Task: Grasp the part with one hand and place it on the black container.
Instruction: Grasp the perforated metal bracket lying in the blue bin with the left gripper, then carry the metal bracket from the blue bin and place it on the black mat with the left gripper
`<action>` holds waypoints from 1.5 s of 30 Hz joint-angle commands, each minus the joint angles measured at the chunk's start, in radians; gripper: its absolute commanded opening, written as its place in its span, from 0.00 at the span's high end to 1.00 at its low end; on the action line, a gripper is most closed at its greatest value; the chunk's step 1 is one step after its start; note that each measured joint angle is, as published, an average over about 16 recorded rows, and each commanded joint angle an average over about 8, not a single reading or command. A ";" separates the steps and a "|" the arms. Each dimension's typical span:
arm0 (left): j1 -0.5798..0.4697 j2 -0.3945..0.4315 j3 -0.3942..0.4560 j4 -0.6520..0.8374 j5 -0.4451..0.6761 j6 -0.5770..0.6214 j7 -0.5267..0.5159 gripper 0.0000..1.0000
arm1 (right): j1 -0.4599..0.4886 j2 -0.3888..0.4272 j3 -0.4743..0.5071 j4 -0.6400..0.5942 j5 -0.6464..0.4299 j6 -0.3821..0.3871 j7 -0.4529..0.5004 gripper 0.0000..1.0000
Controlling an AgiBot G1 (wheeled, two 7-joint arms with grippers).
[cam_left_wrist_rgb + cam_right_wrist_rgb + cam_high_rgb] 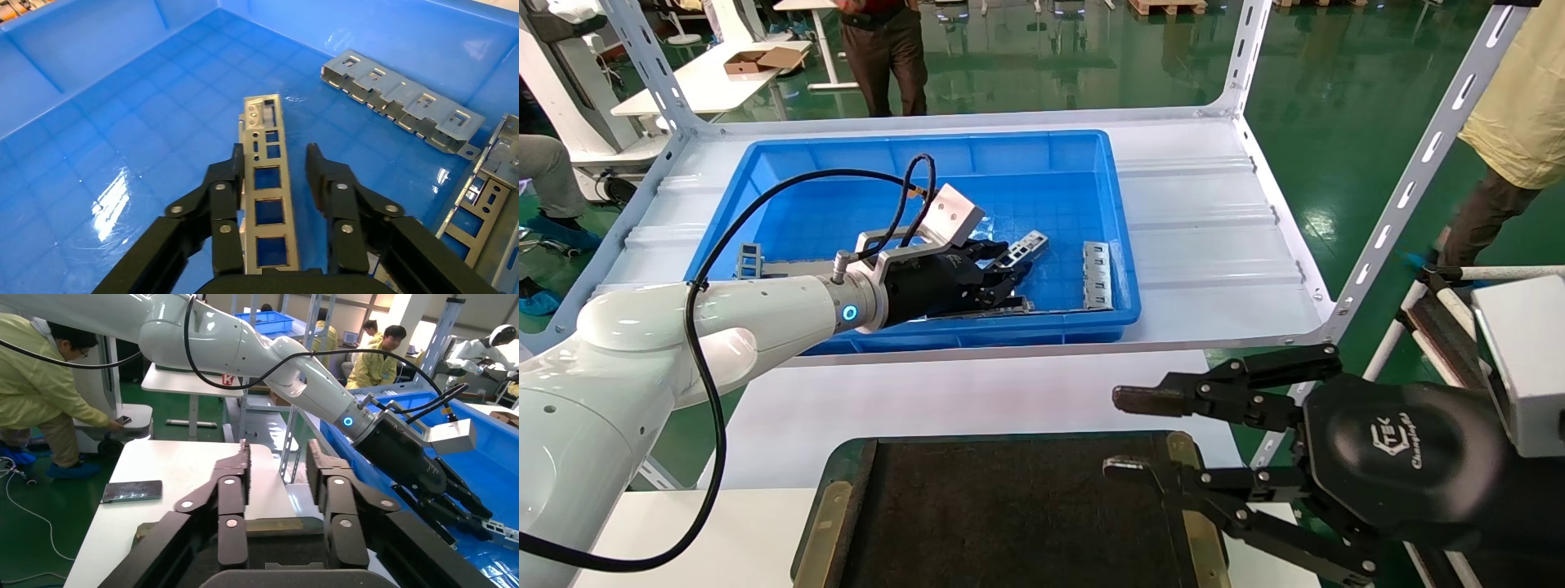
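Note:
The part [266, 184], a slim silver bracket with square cutouts, lies on the floor of the blue bin and also shows in the head view [1021, 247]. My left gripper [275, 148] is down in the bin [1009, 273], open, with the part lengthwise between its jaws. One finger is against the part's edge and the other stands apart from it. The black container [1009, 506] lies at the near edge of the table, with brass strips along its short sides. My right gripper [1115, 433] hovers open and empty over the container's right end [278, 447].
The blue bin [911, 151] stands on the white shelf and holds other metal pieces: a wider stepped one [401, 101], another at the wall [489, 184] and a long bar [752, 261]. Shelf posts rise on both sides. People stand beyond.

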 commanded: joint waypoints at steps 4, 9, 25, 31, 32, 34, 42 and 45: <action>0.005 -0.001 0.014 -0.005 -0.011 0.000 -0.007 1.00 | 0.000 0.000 0.000 0.000 0.000 0.000 0.000 1.00; 0.006 -0.003 0.024 -0.009 -0.026 0.011 -0.014 1.00 | 0.000 0.000 -0.001 0.000 0.000 0.000 0.000 1.00; -0.009 -0.026 -0.021 -0.016 -0.149 0.119 -0.008 1.00 | 0.000 0.001 -0.002 0.000 0.001 0.001 -0.001 1.00; -0.038 -0.051 -0.053 -0.013 -0.200 0.221 0.037 1.00 | 0.000 0.001 -0.002 0.000 0.001 0.001 -0.001 1.00; -0.043 -0.056 -0.058 -0.012 -0.208 0.244 0.044 1.00 | 0.000 0.001 -0.002 0.000 0.001 0.001 -0.001 1.00; -0.052 -0.067 -0.068 -0.009 -0.224 0.291 0.056 1.00 | 0.000 0.001 -0.002 0.000 0.002 0.001 -0.001 1.00; -0.057 -0.124 -0.105 -0.002 -0.292 0.544 0.050 1.00 | 0.001 0.001 -0.003 0.000 0.002 0.001 -0.001 1.00; -0.037 -0.156 -0.112 -0.010 -0.311 0.658 0.030 1.00 | 0.001 0.001 -0.003 0.000 0.002 0.001 -0.001 1.00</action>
